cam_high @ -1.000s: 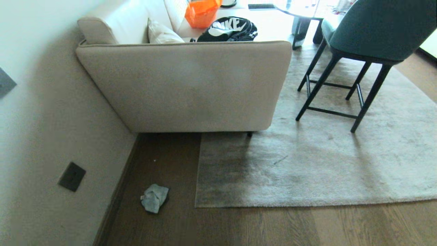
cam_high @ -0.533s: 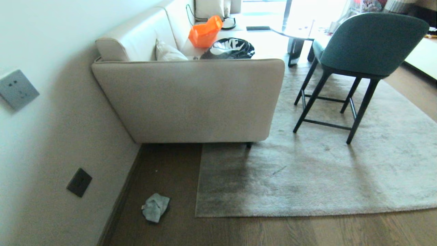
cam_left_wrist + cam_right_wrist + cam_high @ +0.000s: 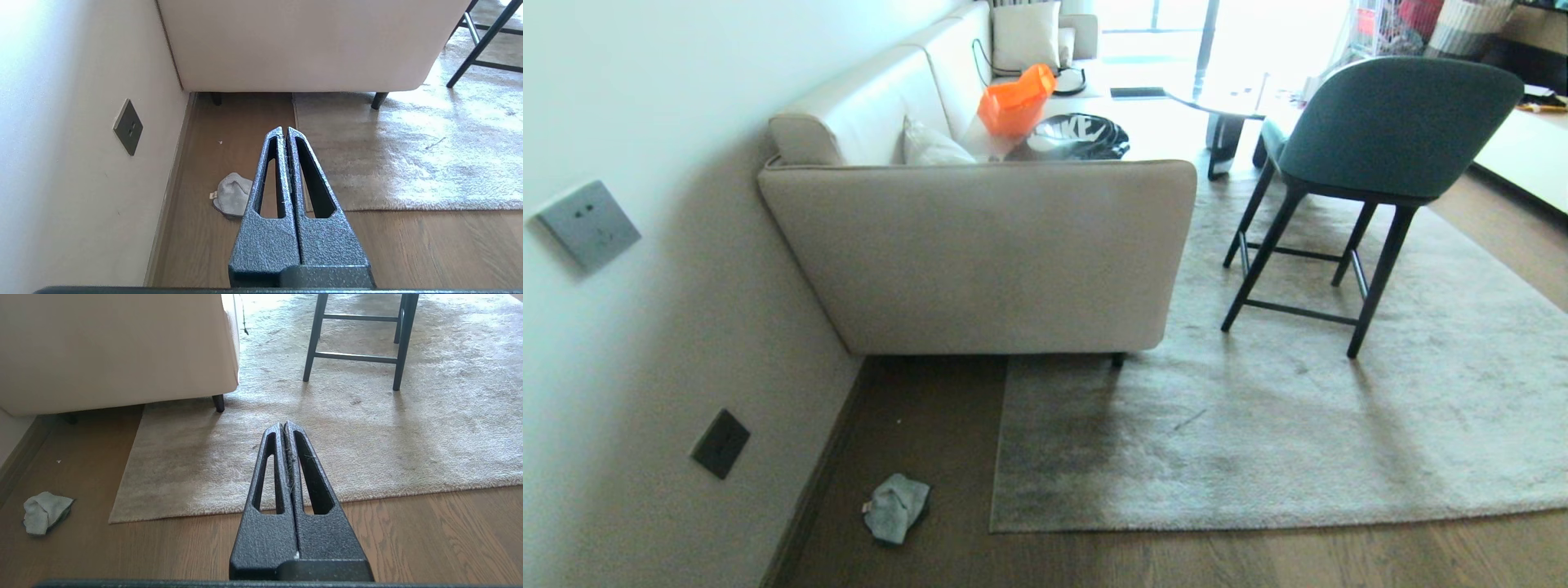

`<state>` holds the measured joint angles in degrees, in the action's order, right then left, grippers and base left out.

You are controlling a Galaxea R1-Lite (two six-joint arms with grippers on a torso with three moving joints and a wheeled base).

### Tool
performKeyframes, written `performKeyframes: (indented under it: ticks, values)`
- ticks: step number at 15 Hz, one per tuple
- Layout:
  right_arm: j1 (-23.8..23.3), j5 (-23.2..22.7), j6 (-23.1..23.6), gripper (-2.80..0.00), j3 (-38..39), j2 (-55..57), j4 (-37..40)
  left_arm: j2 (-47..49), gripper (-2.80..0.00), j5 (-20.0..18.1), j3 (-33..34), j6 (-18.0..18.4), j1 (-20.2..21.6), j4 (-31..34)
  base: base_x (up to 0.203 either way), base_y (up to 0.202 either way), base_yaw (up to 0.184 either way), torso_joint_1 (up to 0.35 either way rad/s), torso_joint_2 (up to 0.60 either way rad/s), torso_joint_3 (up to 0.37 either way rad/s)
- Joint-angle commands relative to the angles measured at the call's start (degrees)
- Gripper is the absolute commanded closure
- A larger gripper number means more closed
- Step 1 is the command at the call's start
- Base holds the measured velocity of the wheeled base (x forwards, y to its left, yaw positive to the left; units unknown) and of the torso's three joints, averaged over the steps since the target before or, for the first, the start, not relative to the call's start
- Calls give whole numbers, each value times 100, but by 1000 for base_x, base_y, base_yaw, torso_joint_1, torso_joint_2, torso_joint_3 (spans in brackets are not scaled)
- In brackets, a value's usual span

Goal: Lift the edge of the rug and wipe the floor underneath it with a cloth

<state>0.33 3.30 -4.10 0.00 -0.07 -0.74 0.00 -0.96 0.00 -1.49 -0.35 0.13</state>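
Note:
The light grey rug (image 3: 1258, 425) lies flat, its near left corner out in front of the sofa. A crumpled pale grey-blue cloth (image 3: 895, 508) rests on the brown wood floor (image 3: 931, 433) between the rug's left edge and the baseboard. Neither arm shows in the head view. In the left wrist view my left gripper (image 3: 284, 130) is shut and empty, held above the floor with the cloth (image 3: 233, 199) beside it and the rug (image 3: 408, 163) on its other side. My right gripper (image 3: 284, 425) is shut and empty above the rug (image 3: 367, 437); the cloth (image 3: 44, 510) lies far off to one side.
A beige sofa (image 3: 988, 253) stands against the wall (image 3: 645, 327), its end over the rug's back corner. A green chair (image 3: 1388, 139) with black legs stands on the rug. A dark wall outlet (image 3: 720, 443) sits low near the cloth.
The whole head view has tilted up: sofa, rug and cloth sit lower in the picture and more of the room beyond shows. Nothing on the floor has moved.

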Motion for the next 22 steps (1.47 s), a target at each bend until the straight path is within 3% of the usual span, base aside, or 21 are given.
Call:
performKeyframes:
  ticks: [1, 22]
  values:
    - [2, -1, -3, 0, 0, 7, -5, 0, 0, 0, 0, -1, 0, 3, 0, 0, 0, 0, 0, 0]
    - [2, 3, -3, 0, 0, 7, -5, 0, 0, 8, 0, -1, 0, 4, 0, 0, 0, 0, 0, 9]
